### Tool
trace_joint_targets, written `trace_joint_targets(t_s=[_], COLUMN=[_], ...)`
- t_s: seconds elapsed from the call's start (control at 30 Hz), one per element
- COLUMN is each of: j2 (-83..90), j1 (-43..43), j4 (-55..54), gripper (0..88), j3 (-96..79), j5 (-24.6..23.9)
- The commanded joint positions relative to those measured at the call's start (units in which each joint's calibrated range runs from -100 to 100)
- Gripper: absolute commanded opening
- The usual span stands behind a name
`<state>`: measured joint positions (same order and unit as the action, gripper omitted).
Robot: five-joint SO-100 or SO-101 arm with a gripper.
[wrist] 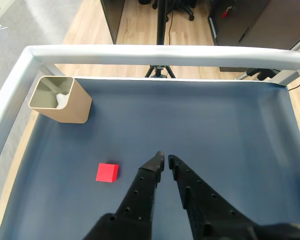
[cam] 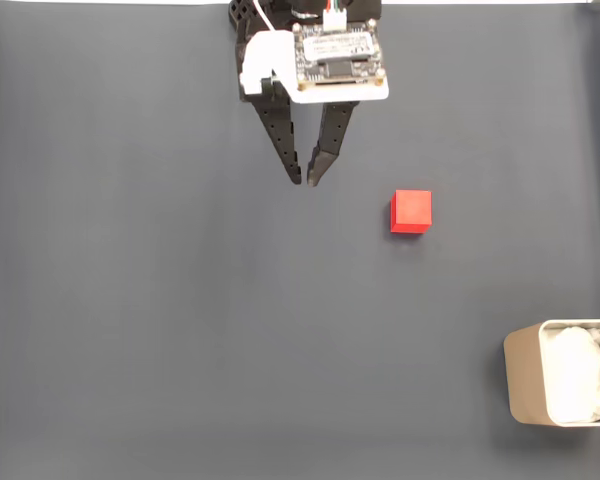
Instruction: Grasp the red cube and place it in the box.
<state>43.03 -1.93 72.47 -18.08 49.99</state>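
My end effector (cam: pixel 307 180) hangs nearly clenched, empty, apparently above the counter (cam: pixel 130 300), beside the red cube (cam: pixel 411 212); the box (cam: pixel 525 375) waits well apart.

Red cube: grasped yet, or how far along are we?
Nothing is done yet. The red cube sits untouched on the dark mat, apart from the gripper, whose fingers are nearly together and hold nothing; in the wrist view the cube lies left of the fingertips. In hand: only the approach. Left: open, grasp, carry, and drop into the box, which holds only its white lining.
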Motion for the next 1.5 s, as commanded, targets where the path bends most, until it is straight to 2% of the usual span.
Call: trace_joint_targets(t_s=[0.0,0.77,1.07,1.47], j2=[-0.14,2.72,4.20,8.18], j1=[-0.13,-16.75,-21.15,-22.08], j4=[-1.49,-8.46,-9.36,-13.38], gripper=[0.0,2.9,9.5,19.5], j3=[-1.08,-11.84,-17.14,-28.45], j5=[0.98,3.17,3.66,5.71])
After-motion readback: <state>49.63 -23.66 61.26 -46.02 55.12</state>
